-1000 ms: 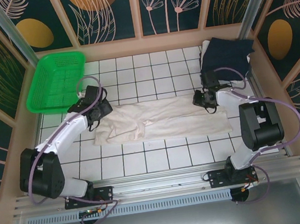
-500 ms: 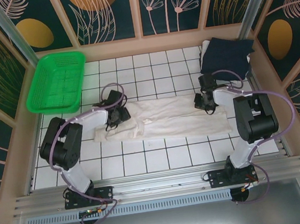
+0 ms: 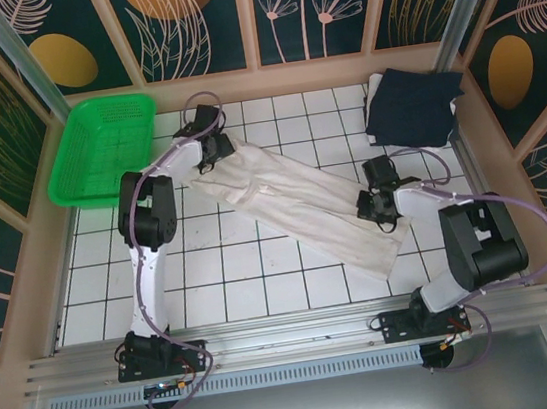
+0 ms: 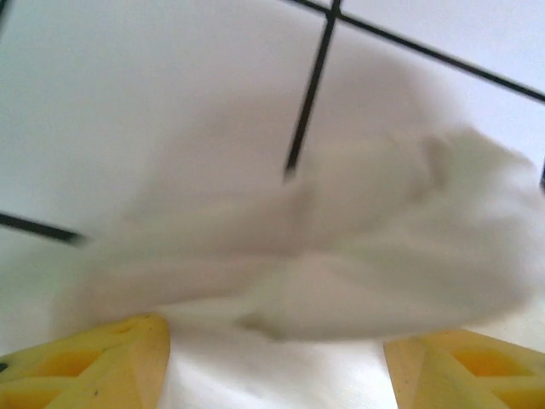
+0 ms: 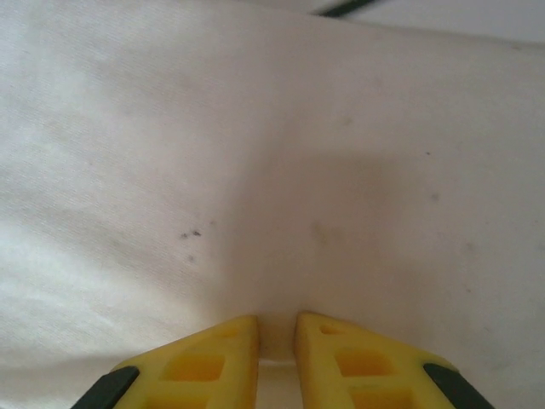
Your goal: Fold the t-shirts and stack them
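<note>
Top external: left hand (image 3: 215, 158) is open, right hand (image 3: 380, 214) grips the cream t-shirt (image 3: 303, 199), stretched diagonally between bare tiles (image 3: 252, 268).

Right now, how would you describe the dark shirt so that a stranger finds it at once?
Look at the white tiled table and go to its far right corner. There lies the dark blue shirt, in a compact pile. It is the one dark cloth: the cream shirt stretches across the middle, and the green basket sits in the far left corner.
</note>
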{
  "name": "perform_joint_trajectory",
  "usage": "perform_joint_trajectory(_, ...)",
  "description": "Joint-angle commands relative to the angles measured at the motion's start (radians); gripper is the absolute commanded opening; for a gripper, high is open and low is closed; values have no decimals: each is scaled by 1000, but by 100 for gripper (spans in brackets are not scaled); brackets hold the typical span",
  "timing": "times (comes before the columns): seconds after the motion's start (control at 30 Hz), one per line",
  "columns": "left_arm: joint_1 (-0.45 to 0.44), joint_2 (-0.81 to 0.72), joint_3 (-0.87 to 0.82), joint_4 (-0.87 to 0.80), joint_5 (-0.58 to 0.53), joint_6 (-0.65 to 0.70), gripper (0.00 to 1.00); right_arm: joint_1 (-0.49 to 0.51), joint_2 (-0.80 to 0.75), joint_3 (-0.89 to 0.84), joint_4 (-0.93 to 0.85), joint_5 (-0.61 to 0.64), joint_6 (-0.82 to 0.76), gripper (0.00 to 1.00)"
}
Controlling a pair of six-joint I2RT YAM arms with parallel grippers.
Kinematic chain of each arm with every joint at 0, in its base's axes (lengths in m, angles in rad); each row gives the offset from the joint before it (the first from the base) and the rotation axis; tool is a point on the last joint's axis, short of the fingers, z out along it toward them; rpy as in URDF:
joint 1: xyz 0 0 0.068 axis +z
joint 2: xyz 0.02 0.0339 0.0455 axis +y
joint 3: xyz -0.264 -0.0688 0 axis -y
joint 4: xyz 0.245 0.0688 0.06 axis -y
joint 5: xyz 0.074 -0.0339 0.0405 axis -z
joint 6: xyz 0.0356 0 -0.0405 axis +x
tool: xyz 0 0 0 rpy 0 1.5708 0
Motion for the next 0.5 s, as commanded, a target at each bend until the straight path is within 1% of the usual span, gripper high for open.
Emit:
perform_joint_trajectory(0.0, 52, -4, 34, -120, -46, 42, 69, -23, -24, -41, -95, 20, 45, 21)
perform_joint_trajectory(0.1, 72, -7, 21, -128, -43, 47, 66, -19, -24, -10, -93, 17, 41, 21)
perform_joint_trajectory(0.17, 72, -21, 8, -127, -29, 53, 62, -1, -21, 28, -112, 17, 33, 22)
perform_joint_trajectory(0.27, 69, -94, -72, -67, 14, 38, 60, 18, -18, 87, -124, 17, 17, 22)
perform_joint_trajectory(0.37, 55, -173, -144, -9, 19, 27, 66, 26, -6, 127, -126, 17, 8, 22)
perform_joint_trajectory(0.47, 37, -189, -135, 15, 63, 36, 69, 34, 14, 148, -106, -12, 3, 22)
